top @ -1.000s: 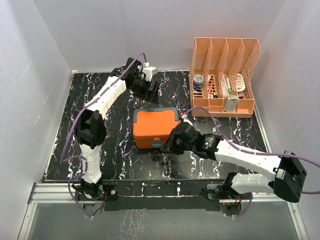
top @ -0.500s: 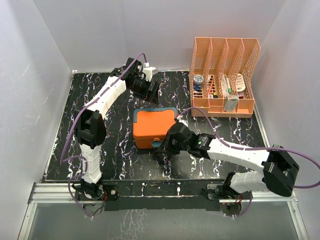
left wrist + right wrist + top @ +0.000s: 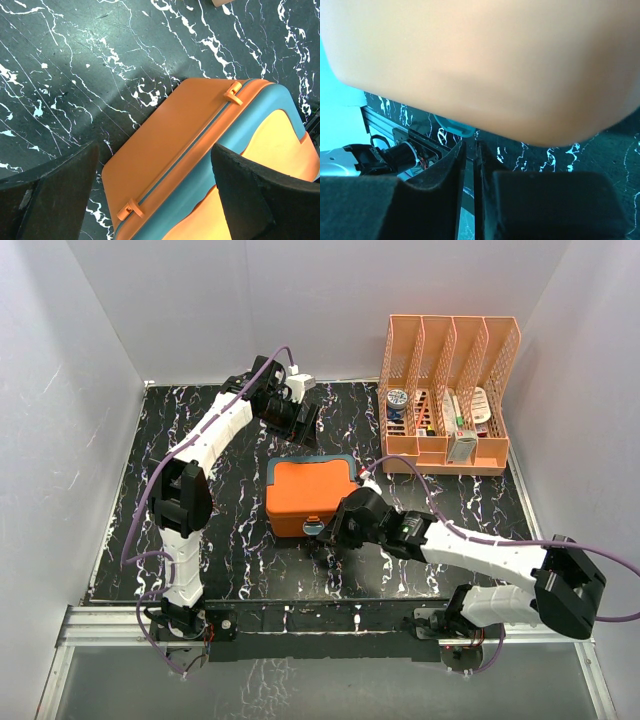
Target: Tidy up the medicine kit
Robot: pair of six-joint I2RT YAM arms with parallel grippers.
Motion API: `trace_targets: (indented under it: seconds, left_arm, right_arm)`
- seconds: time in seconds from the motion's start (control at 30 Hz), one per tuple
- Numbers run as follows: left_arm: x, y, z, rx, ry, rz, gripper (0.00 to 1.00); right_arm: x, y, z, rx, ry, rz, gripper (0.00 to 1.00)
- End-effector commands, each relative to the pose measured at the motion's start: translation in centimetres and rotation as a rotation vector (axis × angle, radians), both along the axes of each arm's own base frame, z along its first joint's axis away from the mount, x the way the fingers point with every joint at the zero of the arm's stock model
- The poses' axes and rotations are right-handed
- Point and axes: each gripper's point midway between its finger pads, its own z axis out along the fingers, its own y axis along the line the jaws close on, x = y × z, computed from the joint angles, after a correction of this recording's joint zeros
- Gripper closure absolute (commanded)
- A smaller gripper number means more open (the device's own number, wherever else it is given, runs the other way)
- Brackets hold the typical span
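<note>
The medicine kit [image 3: 309, 494] is an orange box with a teal rim, lid down, in the middle of the table. Its blue-grey latch [image 3: 314, 530] shows at the front wall. My right gripper [image 3: 333, 533] is shut and empty, above the table at the kit's front, just right of the latch. In the right wrist view the fingers [image 3: 442, 190] stand almost together beneath the blurred orange wall [image 3: 480, 65], with the latch [image 3: 454, 129] just above them. My left gripper [image 3: 300, 422] is open, hovering over the kit's back edge. The left wrist view shows the kit's hinged back [image 3: 170, 145] between the fingers [image 3: 260, 195].
A peach slatted file organizer [image 3: 446, 350] stands at the back right with several medicine items in its slots. The black marbled table [image 3: 230, 530] has white walls on three sides. A metal rail [image 3: 320, 625] carries the arm bases at the near edge.
My right gripper slid left across the kit's front over the latch, then drew back right a little, so the latch shows again. The left arm has not moved.
</note>
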Motion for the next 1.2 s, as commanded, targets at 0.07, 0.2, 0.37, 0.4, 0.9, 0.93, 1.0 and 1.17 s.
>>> trace_targets:
  seconds: [0.07,0.2,0.37,0.4,0.9,0.93,1.0,1.17]
  left_arm:
    - [-0.9,-0.2,1.1,-0.02,0.005,-0.02,0.08]
    - [-1.1,0.0,1.1,-0.016,0.008,-0.022,0.08]
    - [-1.2,-0.2,1.0,-0.021,0.013,-0.022,0.08]
    - [-1.1,-0.2,0.9,-0.021,0.015,-0.021,0.08]
    - [-1.2,-0.2,1.2,-0.018,0.017,-0.029,0.08]
    - [-1.2,-0.2,1.2,-0.017,0.018,-0.028,0.08]
    - [-1.2,-0.1,1.2,-0.016,0.018,-0.028,0.08]
    - [-1.3,-0.1,1.1,-0.017,0.022,-0.029,0.08]
  right_arm:
    - [0.4,0.5,0.7,0.047,-0.036,-0.016,0.9]
    - [-0.1,0.1,0.2,0.021,-0.016,-0.017,0.9]
    - [-0.4,-0.6,-0.8,0.024,-0.006,-0.037,0.92]
    - [-0.4,-0.6,-1.1,0.019,-0.002,-0.039,0.92]
    - [2.6,-0.1,-0.7,0.076,-0.155,-0.12,0.94]
    - [2.8,-0.2,-0.5,0.083,-0.163,-0.13,0.95]
    - [3.0,-0.5,-0.3,0.091,-0.177,-0.149,0.96]
    - [3.5,-1.5,0.3,0.141,-0.211,-0.219,0.97]
